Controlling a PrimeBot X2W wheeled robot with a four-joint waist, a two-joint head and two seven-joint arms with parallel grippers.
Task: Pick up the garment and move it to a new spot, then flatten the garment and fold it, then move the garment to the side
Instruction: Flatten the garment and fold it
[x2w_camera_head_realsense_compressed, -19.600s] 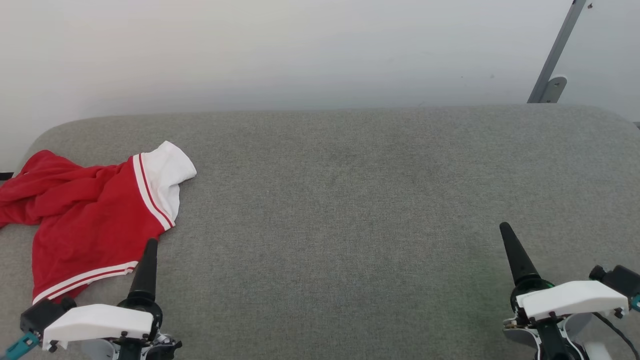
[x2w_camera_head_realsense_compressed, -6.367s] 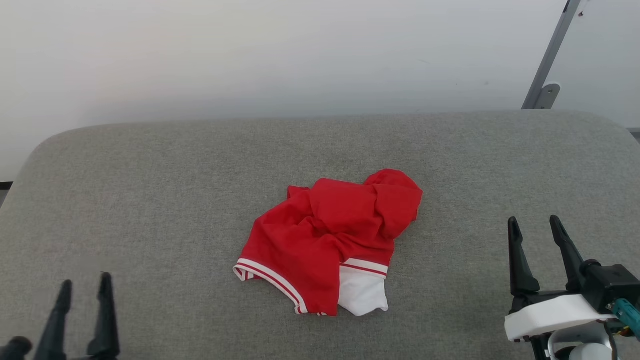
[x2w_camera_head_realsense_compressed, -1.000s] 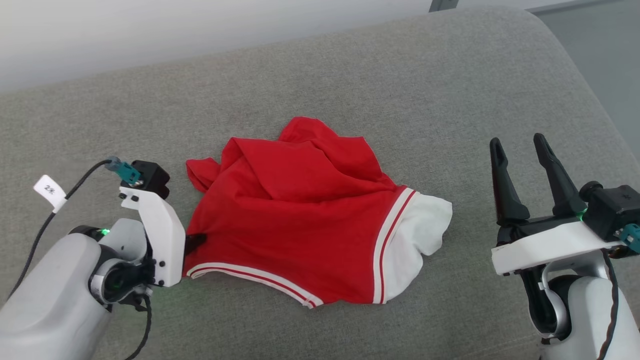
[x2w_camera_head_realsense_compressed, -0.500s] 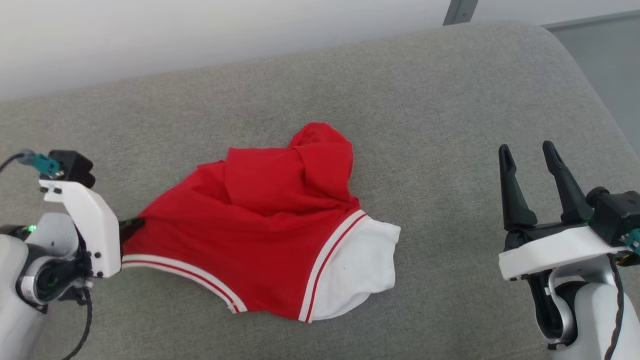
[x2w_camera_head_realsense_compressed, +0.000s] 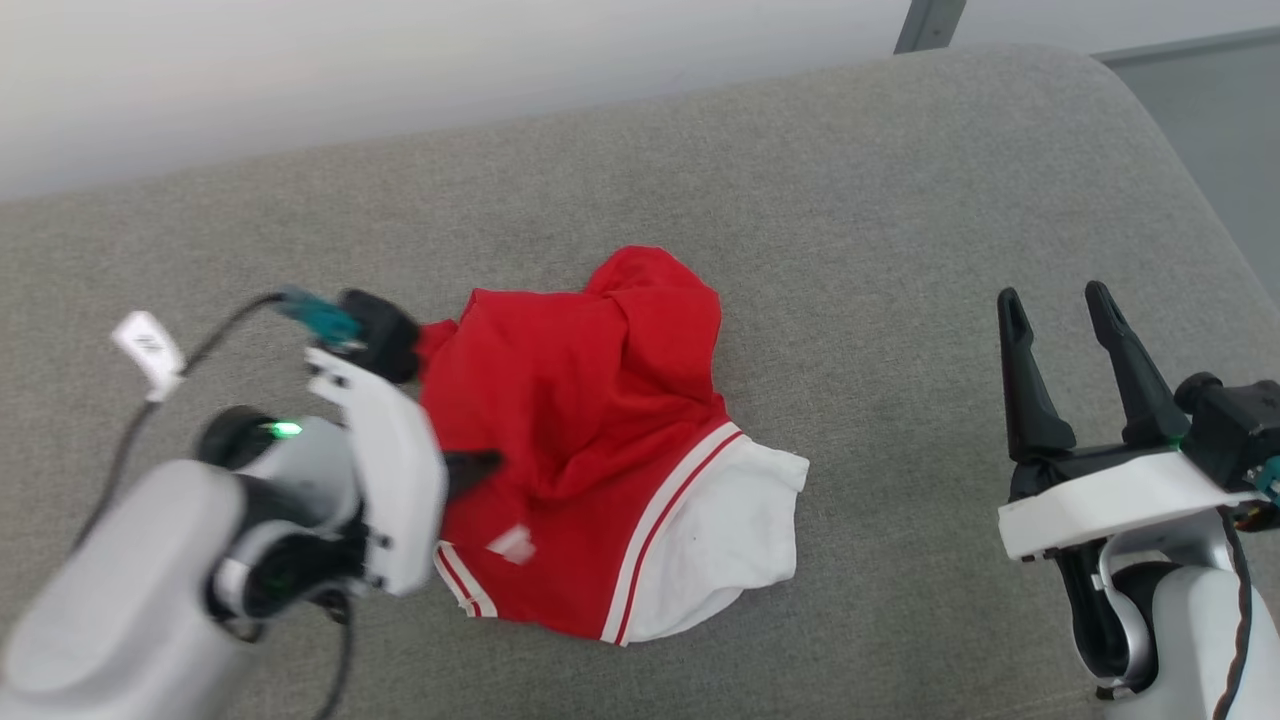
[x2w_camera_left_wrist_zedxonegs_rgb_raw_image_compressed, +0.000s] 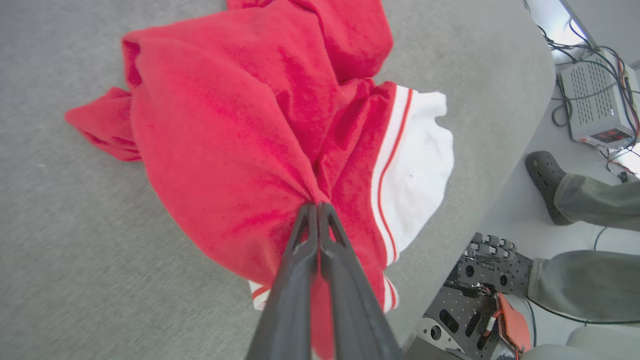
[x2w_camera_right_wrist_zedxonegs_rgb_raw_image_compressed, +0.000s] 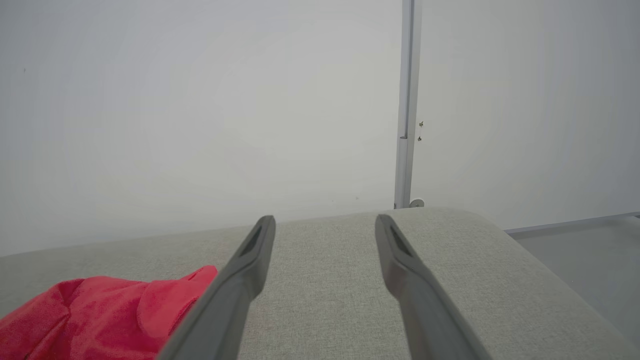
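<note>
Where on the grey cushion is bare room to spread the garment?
Bare cushion lies between the garment and the open right gripper, and behind the garment toward the wall. Crowded at the left gripper, shut on the garment.

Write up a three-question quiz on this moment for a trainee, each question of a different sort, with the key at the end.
1. Multiple choice: what is the left gripper doing?
A) shut on the red cloth of the garment
B) open, hovering above the cloth
C) shut on nothing, resting on bare cushion
2. True or false: the right gripper stands open, apart from the garment.
3. Fill in: in the head view, the white cuff lies on the side of the garment nearer the ____ gripper.
Key: 1 A; 2 true; 3 right.
</note>
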